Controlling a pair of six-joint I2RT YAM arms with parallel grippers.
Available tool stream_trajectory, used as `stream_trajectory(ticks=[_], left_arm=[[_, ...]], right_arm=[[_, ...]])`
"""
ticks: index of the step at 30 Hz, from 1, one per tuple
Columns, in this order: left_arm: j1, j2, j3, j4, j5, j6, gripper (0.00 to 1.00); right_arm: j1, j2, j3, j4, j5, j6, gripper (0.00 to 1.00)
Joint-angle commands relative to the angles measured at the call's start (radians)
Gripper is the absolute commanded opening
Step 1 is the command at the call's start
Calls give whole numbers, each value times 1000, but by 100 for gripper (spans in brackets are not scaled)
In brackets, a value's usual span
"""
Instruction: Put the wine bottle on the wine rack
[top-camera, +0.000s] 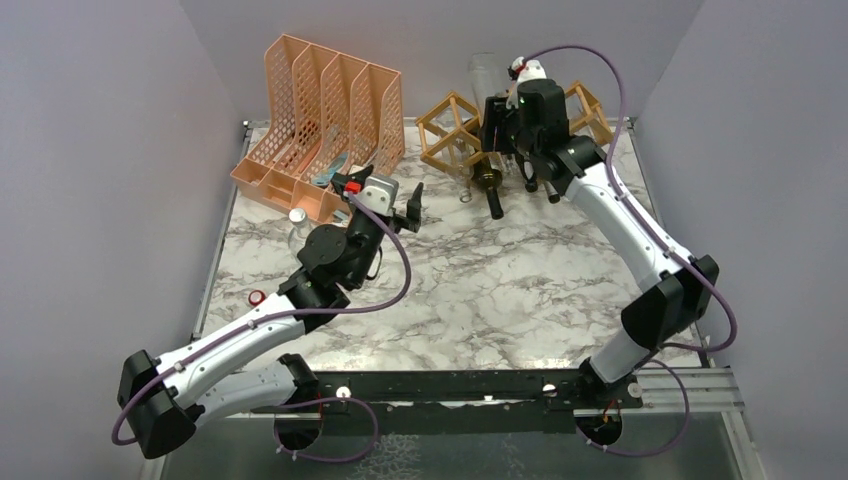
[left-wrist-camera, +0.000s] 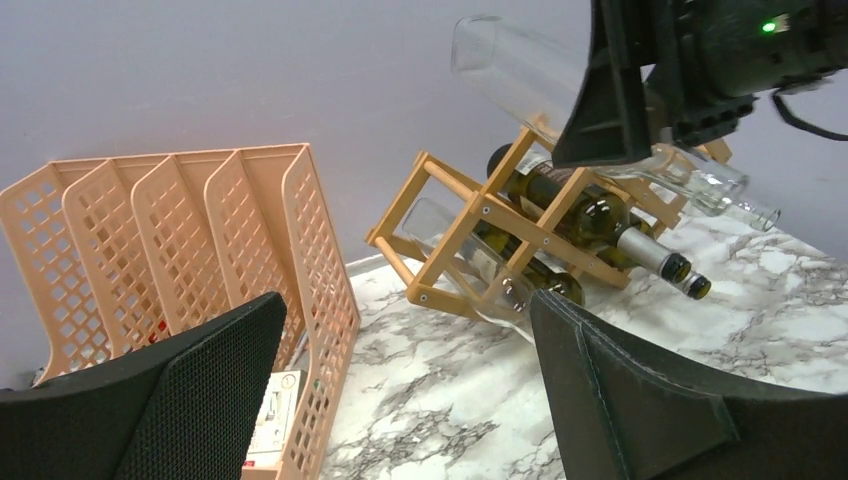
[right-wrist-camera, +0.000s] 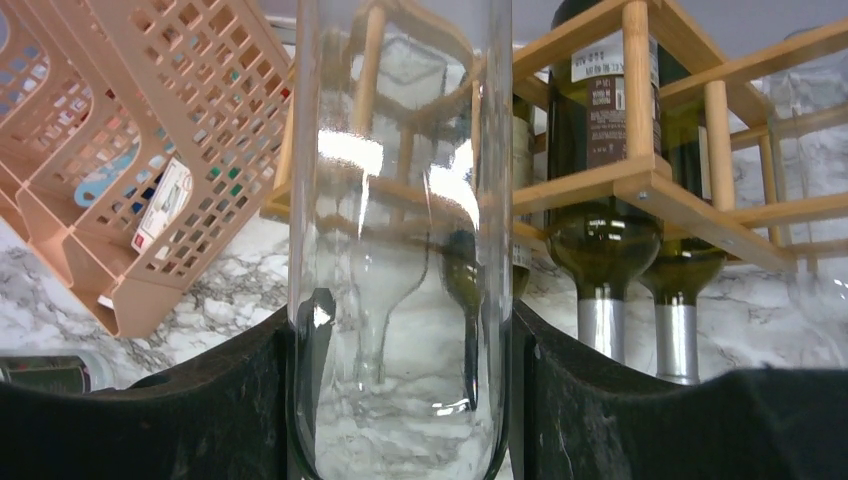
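Observation:
The clear empty wine bottle (right-wrist-camera: 400, 230) stands between my right gripper's (right-wrist-camera: 400, 400) black fingers, which are shut on its body. In the top view the right gripper (top-camera: 505, 120) holds the bottle (top-camera: 485, 72) over the tan wooden wine rack (top-camera: 450, 130) at the back. In the left wrist view the bottle (left-wrist-camera: 510, 65) slants across the rack's (left-wrist-camera: 470, 230) top, base up and neck down to the right. The rack (right-wrist-camera: 640, 180) holds dark green bottles (right-wrist-camera: 600, 150) and a clear one. My left gripper (top-camera: 390, 190) is open and empty, left of the rack.
A peach mesh file organizer (top-camera: 320, 120) with papers stands at the back left, close to my left gripper. A small capped jar (top-camera: 297, 225) and a small red and white item (top-camera: 256, 297) lie on the marble table near the left arm. Purple walls enclose the table.

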Motion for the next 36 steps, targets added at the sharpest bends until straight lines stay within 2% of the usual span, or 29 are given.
stream_trajectory(ticks=[1,5,7,20,36], left_arm=[[1,-49,65,-151,-63,-86,99],[1,-40,155,-323,-144,-145,99],[2,-42,163,-353,-159,-146,99],[2,-72,126,-335,-124,-145,99],[1,-51,128,-348,-79,-152,99]], right_arm=[[-25,82,155,-6,-48,36,1],[-45,179,250,-48,-40,43,1],[-49,219,285,-61,-33,35,1],[-65,406,425,-122,124,-90,16],[-84,464,422,-131,34,-180,37]])
